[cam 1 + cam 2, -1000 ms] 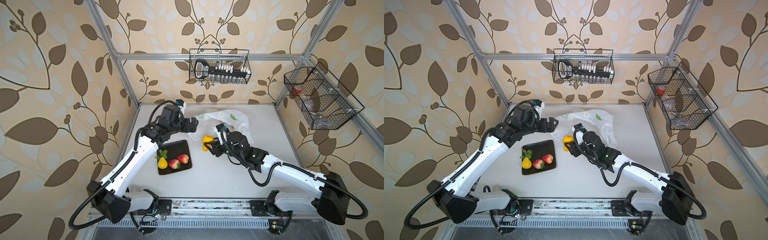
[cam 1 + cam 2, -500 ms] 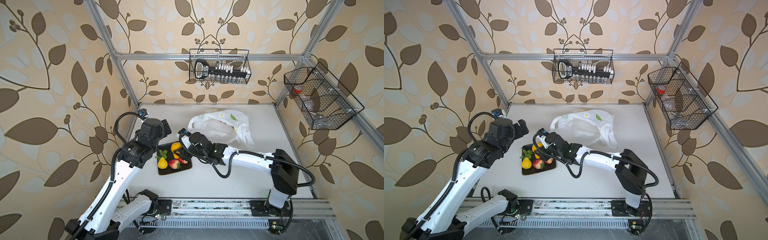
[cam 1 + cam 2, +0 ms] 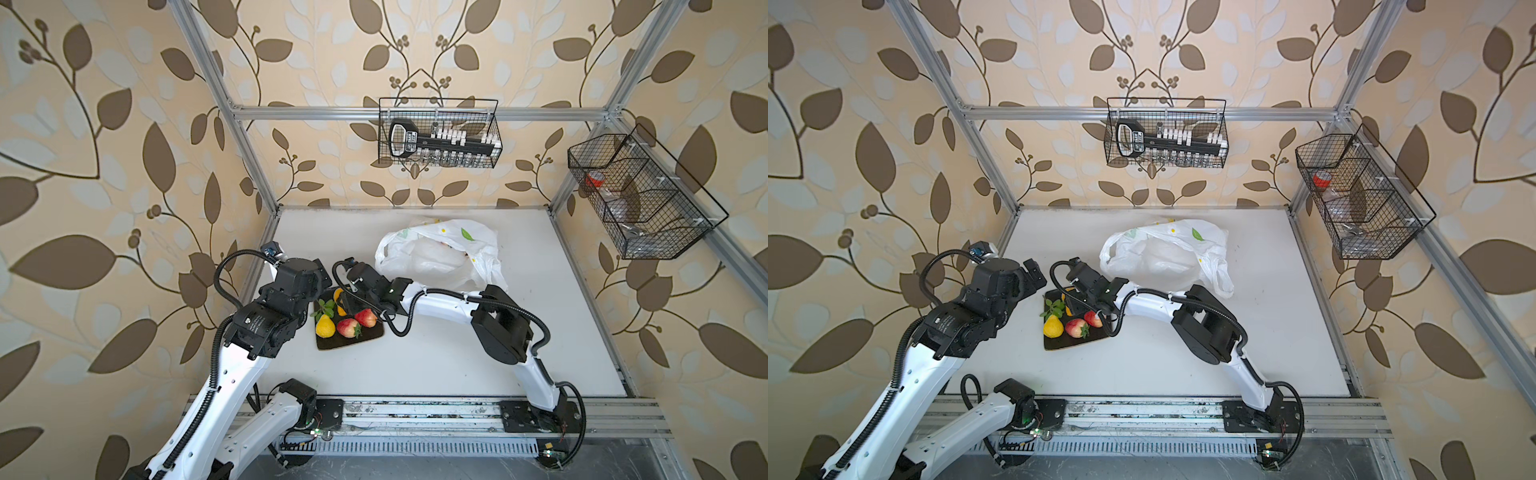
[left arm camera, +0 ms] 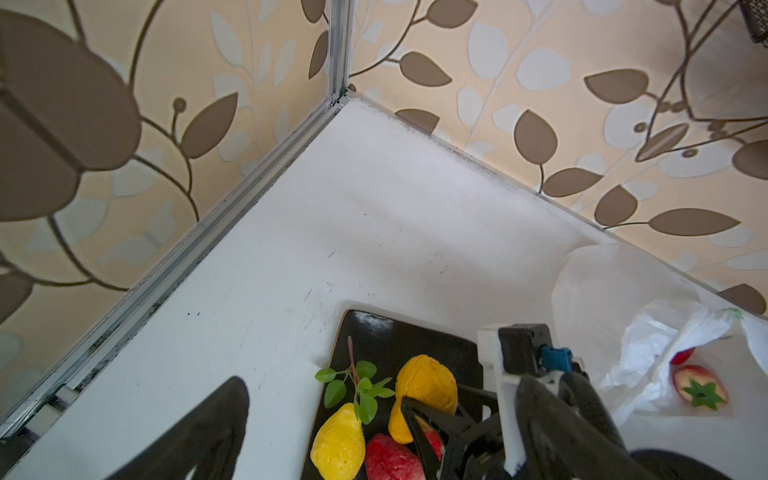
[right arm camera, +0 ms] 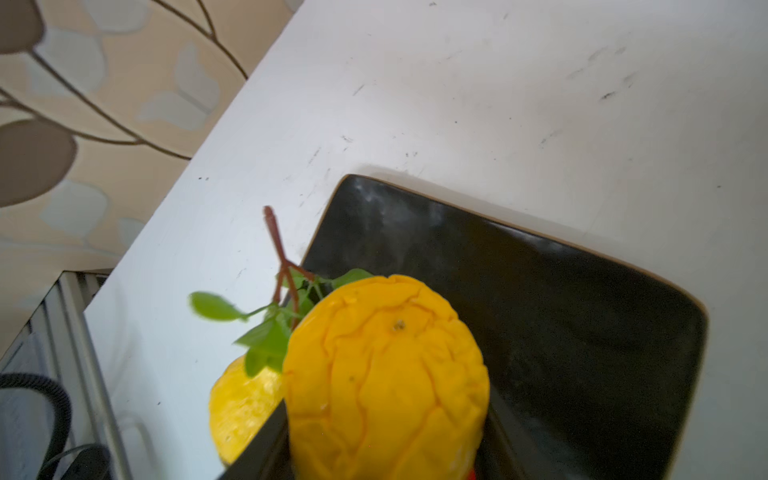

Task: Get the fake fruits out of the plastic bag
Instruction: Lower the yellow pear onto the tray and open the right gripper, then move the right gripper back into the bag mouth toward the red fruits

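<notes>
Now the right gripper (image 3: 348,302), closed on the orange-yellow fruit (image 5: 386,374), is over the dark tray (image 3: 353,341) left of centre, no longer beside the plastic bag (image 3: 436,257) at mid-frame. The left gripper (image 3: 1037,275), spread wide and empty, has drawn back from the bag. White table (image 3: 457,353), leaf-patterned walls (image 3: 124,124), wire basket (image 3: 440,133) at upper middle.

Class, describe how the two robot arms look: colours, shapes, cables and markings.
Both the left arm and right arm have white links, blocky black joints and black jaws. Ribbed black cables loop along each. One left joint bears small white lettering.
</notes>
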### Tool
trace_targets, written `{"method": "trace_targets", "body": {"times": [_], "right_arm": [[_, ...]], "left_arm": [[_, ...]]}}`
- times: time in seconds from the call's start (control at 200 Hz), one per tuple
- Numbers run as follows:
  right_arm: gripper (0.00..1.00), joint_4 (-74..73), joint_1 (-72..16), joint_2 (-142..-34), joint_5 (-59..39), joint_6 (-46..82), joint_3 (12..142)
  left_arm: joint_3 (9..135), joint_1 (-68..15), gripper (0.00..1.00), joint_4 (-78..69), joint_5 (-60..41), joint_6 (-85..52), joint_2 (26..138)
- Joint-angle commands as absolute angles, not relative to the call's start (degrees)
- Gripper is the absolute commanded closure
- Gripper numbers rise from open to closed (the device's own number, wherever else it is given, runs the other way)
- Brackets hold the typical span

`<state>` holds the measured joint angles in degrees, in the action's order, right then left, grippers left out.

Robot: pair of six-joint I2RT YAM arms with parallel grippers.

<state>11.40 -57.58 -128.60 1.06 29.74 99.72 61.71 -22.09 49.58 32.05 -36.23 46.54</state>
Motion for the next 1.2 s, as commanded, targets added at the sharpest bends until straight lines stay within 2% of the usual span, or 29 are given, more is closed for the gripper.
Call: {"method": "trace_targets", "body": {"times": [0.0,0.135,0.245,0.365,0.535,0.7,0.91,1.05,1.195], "right_arm": [[0.56,13.76,-57.48,-132.07,0.19,32.32,104.41],[0.52,14.15,-57.35,-135.02,-1.09,33.64,106.89],[0.4,14.22,-57.33,-135.09,-1.15,33.68,106.95],[0.29,14.29,-57.39,-132.66,0.3,32.58,105.67],[0.23,14.22,-57.26,-125.63,3.05,30.04,102.19],[0.24,13.77,-57.39,-114.76,4.08,28.98,95.82],[0.27,11.06,-57.33,-95.75,5.95,27.97,82.06],[0.3,9.59,-56.06,-84.34,13.14,28.9,71.08],[0.34,12.0,-50.8,-78.76,20.66,32.53,63.66]], "left_arm": [[61.69,-21.97,0.01,50.95,34.01,-37.26,46.04],[61.7,-21.97,0.01,51.05,33.89,-36.75,46.24],[61.77,-21.97,0.01,50.92,33.49,-36.04,46.47],[61.96,-21.97,0.01,50.24,32.59,-35.16,46.91],[62.74,-21.97,0.01,48.68,30.46,-34.13,48.1],[63.51,-21.97,0.01,45.67,26.17,-31.34,49.51],[62.48,-21.97,0.01,38.05,14.4,-27.29,51.11],[60.47,-21.97,0.01,30.06,4.77,-25.13,51.41],[59.81,-22.08,0.01,24.6,-5.43,-22.07,56.23]]}}
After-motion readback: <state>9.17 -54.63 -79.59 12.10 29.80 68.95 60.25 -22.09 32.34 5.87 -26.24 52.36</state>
